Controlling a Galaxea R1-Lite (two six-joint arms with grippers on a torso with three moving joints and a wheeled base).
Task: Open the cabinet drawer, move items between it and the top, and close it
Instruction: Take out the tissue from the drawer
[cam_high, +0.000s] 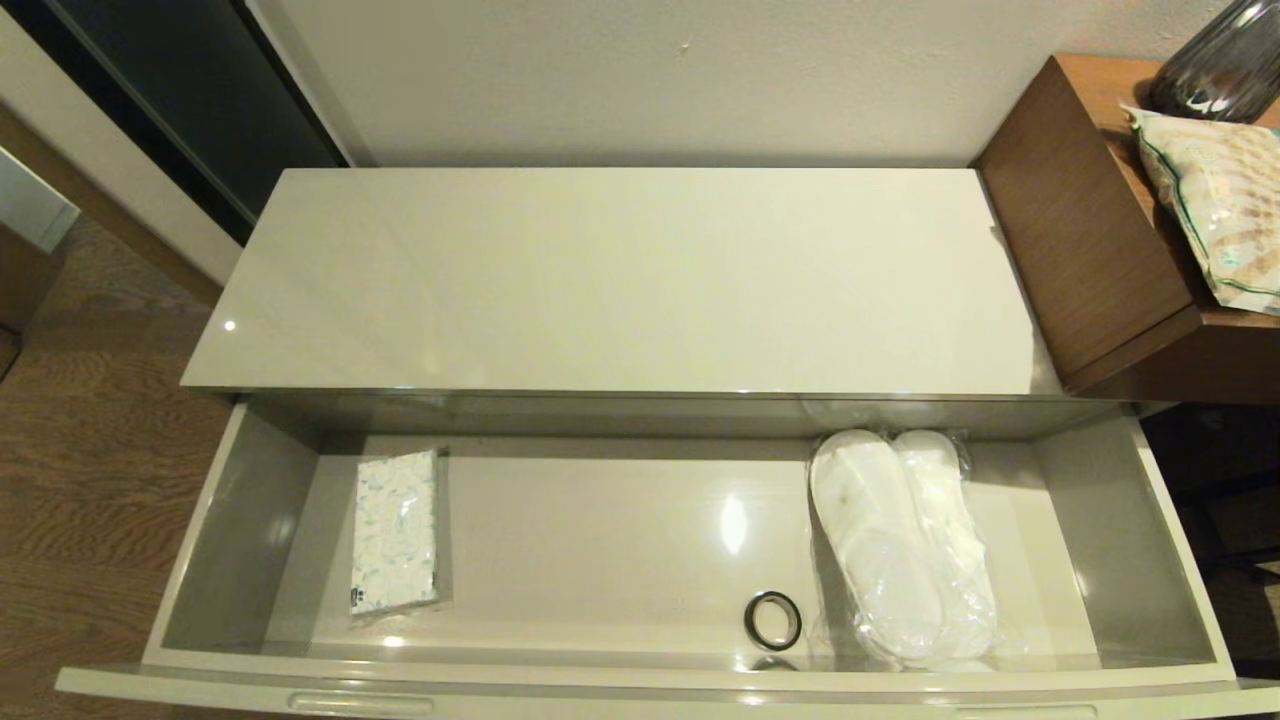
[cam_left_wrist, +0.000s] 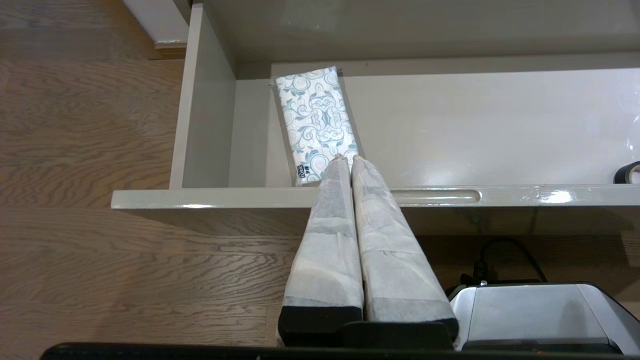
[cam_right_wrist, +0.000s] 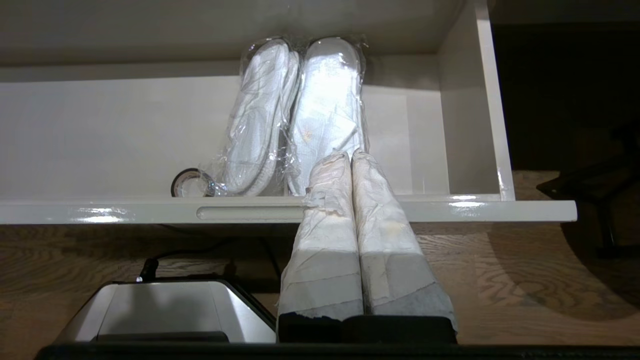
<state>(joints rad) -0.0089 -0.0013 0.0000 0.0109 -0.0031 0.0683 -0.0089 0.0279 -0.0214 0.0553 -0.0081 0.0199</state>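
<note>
Here the cabinet drawer (cam_high: 250, 520) stands open holding slippers (cam_high: 905, 545) and pack (cam_high: 395, 530); both grippers' fingers (cam_left_wrist: 345, 200) (cam_right_wrist: 345, 200) are closed, empty.

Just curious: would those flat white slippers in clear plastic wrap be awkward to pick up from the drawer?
The flat white slippers in clear plastic wrap probably sag, being thin and soft. The loose, glossy, crinkled film may slip or bunch between the fingers. They look light, so they could slide across the glossy drawer when nudged.

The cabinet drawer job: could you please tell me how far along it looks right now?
Done: the cabinet drawer stands pulled open. In hand: nothing; the left gripper and right gripper hang shut before its front rim. Left: the slippers and the white pack lie inside, beside a black ring; the top holds neither, and the drawer needs closing.
</note>
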